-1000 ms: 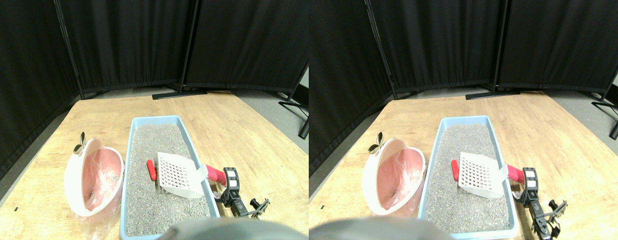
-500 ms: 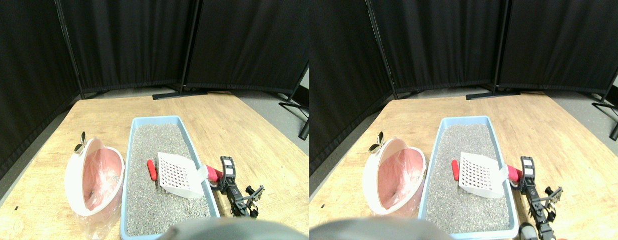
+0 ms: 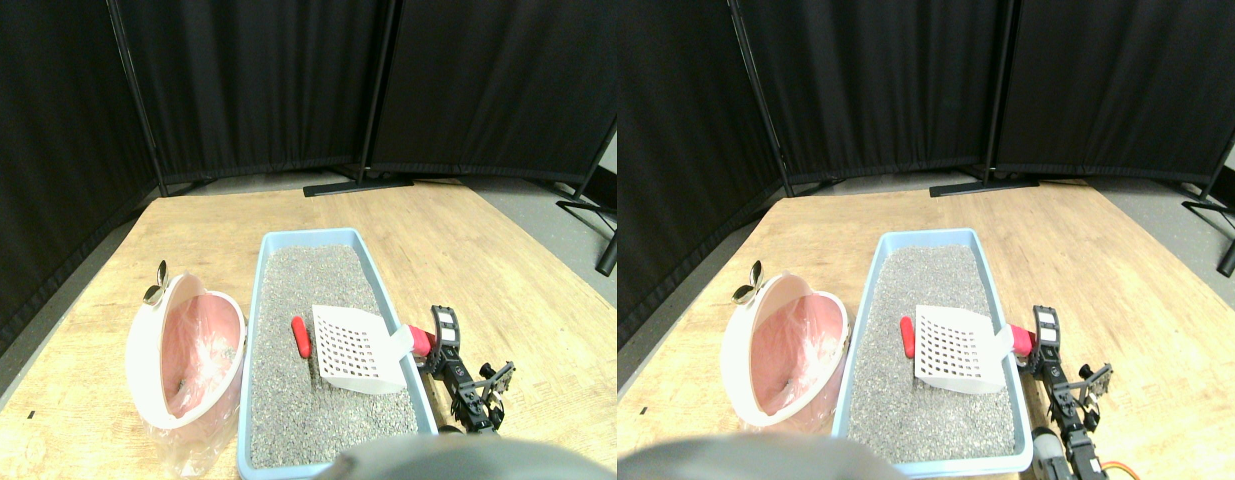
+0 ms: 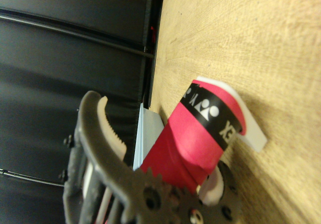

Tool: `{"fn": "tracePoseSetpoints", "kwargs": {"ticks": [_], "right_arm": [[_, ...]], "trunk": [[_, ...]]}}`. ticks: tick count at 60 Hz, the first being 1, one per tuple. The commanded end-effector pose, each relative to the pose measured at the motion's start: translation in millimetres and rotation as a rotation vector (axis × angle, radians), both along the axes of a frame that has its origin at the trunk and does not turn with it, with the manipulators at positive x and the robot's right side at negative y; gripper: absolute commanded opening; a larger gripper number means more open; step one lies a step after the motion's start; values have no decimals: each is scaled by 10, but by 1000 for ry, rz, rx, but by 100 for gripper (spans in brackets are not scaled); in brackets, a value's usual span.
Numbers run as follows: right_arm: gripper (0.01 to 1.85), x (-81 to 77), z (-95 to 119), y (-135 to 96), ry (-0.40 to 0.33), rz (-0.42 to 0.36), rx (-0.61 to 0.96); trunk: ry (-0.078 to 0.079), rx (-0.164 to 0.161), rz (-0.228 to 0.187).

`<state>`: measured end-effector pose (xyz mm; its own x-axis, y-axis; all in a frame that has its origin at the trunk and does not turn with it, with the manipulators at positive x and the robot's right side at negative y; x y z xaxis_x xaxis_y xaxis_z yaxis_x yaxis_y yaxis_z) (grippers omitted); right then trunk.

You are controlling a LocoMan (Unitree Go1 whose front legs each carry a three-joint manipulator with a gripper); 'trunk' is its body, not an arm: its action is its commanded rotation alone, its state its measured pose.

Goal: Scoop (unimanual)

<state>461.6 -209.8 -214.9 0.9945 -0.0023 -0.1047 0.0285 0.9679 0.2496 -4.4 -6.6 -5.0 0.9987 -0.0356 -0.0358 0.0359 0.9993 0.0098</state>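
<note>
Lying across the wooden table [image 3: 477,250], the long blue tray [image 3: 260,300] is the largest item, filled edge to edge with grey, gritty litter [image 3: 307,400], its long axis running away from the robot. Just beside the tray's left wall stands a round pink bin [image 3: 147,350], tilted on its side and lined with thin crinkled plastic film; a small metal clip [image 3: 159,285] sits at its far rim. Black cloth screens [image 3: 257,90] close off the background.

The white scoop [image 3: 352,350] rests on the litter near the tray's right wall. Its blade is flat, rigid plastic, pierced by a grid of square holes. Its handle [image 3: 422,342] is wrapped in red tape and passes over the right wall, pointing out toward the right gripper [image 3: 445,335]. The handle's long axis therefore lies crosswise to the tray, and the gripper stands at its outer end, on the table side. A short red piece [image 3: 299,337], smooth and rounded, lies on the litter just beyond the blade's left edge; the scoop appears to be what is to be lifted.

In the wrist view the thick red handle [image 4: 193,138] fills the space beside the ridged dark jaw, with a black printed band round it. Whether the jaws are apart or clamped on the handle cannot be determined. In my judgement, the coming move depends on closing squarely across that handle.
</note>
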Motion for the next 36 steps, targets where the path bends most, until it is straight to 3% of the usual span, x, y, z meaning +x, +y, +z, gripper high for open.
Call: {"fn": "tracePoseSetpoints", "kwargs": {"ticks": [1, 4, 6, 9, 11, 30, 36], "right_arm": [[83, 63, 54, 11, -65, -6, 12], [68, 64, 48, 9, -89, 4, 5], [37, 76, 36, 3, -116, 25, -19], [32, 77, 35, 2, -120, 27, -22], [5, 82, 34, -6, -162, 37, -35], [5, 55, 131, -31, -161, 38, -69], [5, 27, 180, -37, -191, 75, -82]], "trunk": [[23, -22, 18], [23, -22, 18], [23, -22, 18], [23, -22, 18], [23, -22, 18], [20, -22, 19], [20, -30, 26]]}}
